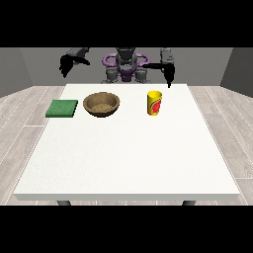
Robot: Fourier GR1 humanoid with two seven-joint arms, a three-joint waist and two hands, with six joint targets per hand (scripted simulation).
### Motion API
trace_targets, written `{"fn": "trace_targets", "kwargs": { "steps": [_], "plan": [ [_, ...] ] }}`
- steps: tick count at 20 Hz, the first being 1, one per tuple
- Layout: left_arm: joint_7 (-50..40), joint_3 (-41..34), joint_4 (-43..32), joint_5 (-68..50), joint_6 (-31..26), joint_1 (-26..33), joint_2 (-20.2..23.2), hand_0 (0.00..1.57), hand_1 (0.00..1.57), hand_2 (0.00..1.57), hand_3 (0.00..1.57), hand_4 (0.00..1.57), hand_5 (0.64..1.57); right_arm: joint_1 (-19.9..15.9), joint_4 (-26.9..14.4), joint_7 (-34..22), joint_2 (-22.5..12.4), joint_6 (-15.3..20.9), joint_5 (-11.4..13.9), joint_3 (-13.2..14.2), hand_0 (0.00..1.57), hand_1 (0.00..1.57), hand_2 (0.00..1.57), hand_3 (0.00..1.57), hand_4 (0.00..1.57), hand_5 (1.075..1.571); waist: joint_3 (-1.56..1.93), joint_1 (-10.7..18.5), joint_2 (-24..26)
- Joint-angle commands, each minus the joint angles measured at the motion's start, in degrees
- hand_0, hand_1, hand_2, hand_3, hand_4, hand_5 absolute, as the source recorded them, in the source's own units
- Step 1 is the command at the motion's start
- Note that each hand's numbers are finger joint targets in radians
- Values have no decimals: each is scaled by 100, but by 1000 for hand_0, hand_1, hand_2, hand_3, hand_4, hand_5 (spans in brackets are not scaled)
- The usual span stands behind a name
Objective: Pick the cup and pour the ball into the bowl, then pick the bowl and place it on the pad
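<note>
- Near the far edge of the white desk [123, 158], on the robot's side, stands the yellow cup [154, 103], upright, its long axis vertical, with a red marking on its wall.
- Just behind and a little to the right of the cup hangs the robot hand at the view's right [170, 74], raised above the desk's far edge and apart from the cup; it holds nothing, and whether its dark fingers are straight or curled I cannot tell.
- So the cup lies forward of and below that robot hand, towards the camera, and that robot hand is plainly the nearer one; I judge the coming move to be a reach down and forward to take the cup from the side.
- Far off at the view's left, the other robot hand [66, 64] is raised too, well apart from everything on the desk and holding nothing; how its fingers lie I cannot make out.
- Left of the cup sits the brown bowl [101, 104], round, shallow and wide-mouthed, with a wood-like look.
- Further left, just beside the bowl, lies the green pad [62, 108], flat and square-cornered.
- No ball shows; if it is there, the cup's wall hides it.
</note>
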State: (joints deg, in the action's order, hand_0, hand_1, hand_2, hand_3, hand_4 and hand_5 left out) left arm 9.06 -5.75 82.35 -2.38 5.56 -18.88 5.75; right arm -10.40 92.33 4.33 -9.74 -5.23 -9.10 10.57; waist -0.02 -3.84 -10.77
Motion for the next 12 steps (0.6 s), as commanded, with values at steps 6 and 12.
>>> {"fn": "trace_targets", "kwargs": {
  "steps": [6,12],
  "plan": [
    [1853,-577,-2056,-98,-370,-202,271,0,0,0,0,0,1467,-395,39,-163,-237,-77,-182,174,0,0,0,0,175,1571,-2,-167,-190],
    [2191,-513,-2972,-2,-32,-753,-65,0,0,0,0,0,1447,-643,-472,-192,-550,-324,-344,400,0,0,0,0,140,1571,0,-250,-171]
  ]
}}
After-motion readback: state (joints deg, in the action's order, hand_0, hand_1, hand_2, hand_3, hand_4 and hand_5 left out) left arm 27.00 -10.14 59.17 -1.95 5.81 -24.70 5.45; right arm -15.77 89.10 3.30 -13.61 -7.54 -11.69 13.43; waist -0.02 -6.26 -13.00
